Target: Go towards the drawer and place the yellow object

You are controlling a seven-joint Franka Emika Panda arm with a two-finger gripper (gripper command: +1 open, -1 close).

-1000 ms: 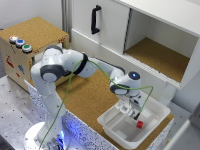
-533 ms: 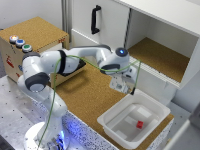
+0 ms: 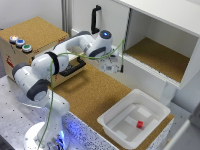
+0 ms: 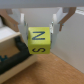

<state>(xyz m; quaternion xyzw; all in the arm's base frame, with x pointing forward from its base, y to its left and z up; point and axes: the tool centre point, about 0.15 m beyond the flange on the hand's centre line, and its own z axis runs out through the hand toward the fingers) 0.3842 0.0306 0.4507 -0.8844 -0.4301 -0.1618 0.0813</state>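
Between the jaws of the gripper [image 4: 41, 26], in the wrist view, a small yellow cube-like block [image 4: 40, 40] is sitting clamped, its near face bearing a dark letter marking. The jaws are pressing on opposite sides of the block, so they are grasping it. Beneath the block a brown cork-textured tabletop [image 4: 55, 67] is showing, and a black handle [image 4: 17, 54] is lying off to one side on a pale panel.

In the exterior view, nearest the camera, the white base of the Franka arm [image 3: 42, 135] is standing on a perforated grey plate [image 3: 12, 125]. Toward the exterior view's right, a white rectangular plastic bin [image 3: 112, 125] is resting on the cork tabletop [image 3: 95, 95], and a small red block [image 3: 140, 124] is lying inside it on the bin floor.

Further back, the white arm is reaching across the tabletop, with its gripper [image 3: 114, 64] hanging high over the cork surface. The yellow block is too small to make out in this view. At the exterior view's left, a cork-topped brown box [image 3: 35, 32] is carrying three coloured round buttons [image 3: 20, 43] on its near corner.

Farthest back, a white cabinet [image 3: 165, 12] is standing with an open compartment whose floor is lined in cork [image 3: 160, 57]; a black vertical handle [image 3: 94, 19] is fixed to the closed door beside it.
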